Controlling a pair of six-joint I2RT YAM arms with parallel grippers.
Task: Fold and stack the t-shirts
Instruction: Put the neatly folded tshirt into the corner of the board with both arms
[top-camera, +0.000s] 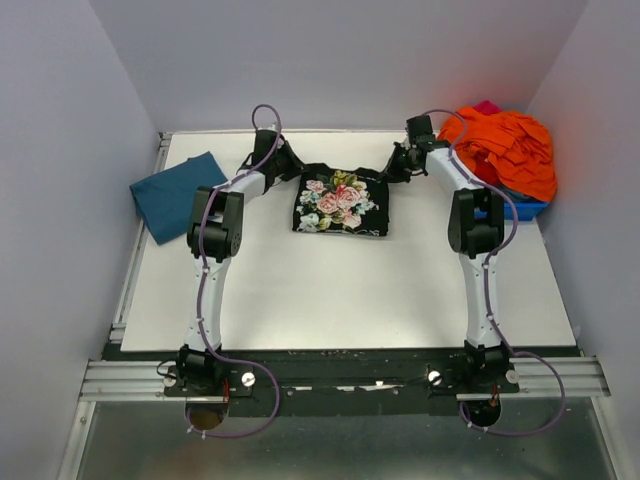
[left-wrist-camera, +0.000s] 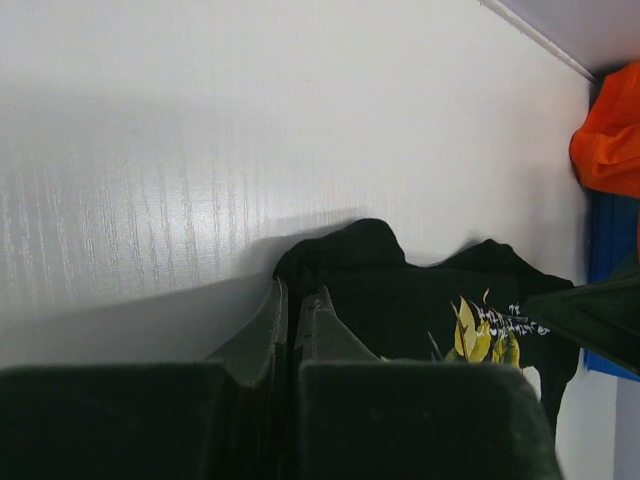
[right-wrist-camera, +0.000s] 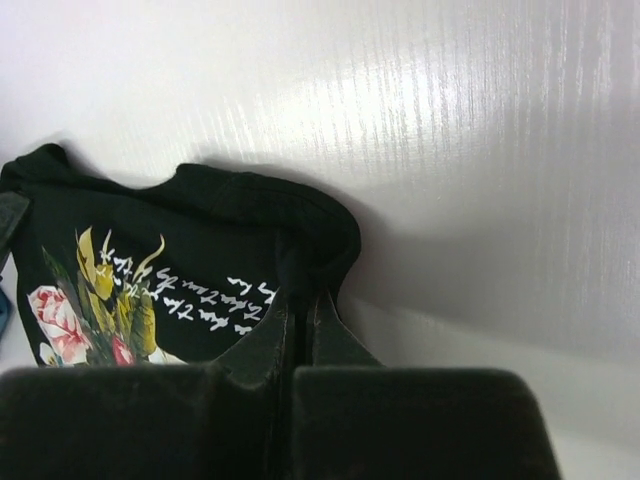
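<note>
The black t-shirt (top-camera: 340, 205) lies folded at the back middle of the table, with its pink-rose print facing up. My left gripper (top-camera: 292, 168) is shut on the shirt's far left corner, and its jaws (left-wrist-camera: 293, 297) pinch the black cloth (left-wrist-camera: 400, 290). My right gripper (top-camera: 392, 170) is shut on the far right corner. In the right wrist view its gripper (right-wrist-camera: 298, 300) pinches a bunched fold of the shirt (right-wrist-camera: 200, 230). The plain teal-blue t-shirt (top-camera: 180, 195) lies folded flat at the left edge, apart from both grippers.
A pile of orange cloth (top-camera: 505, 150) fills a small blue bin (top-camera: 525, 208) at the back right, close to the right arm. It also shows in the left wrist view (left-wrist-camera: 610, 130). White walls enclose the table on three sides.
</note>
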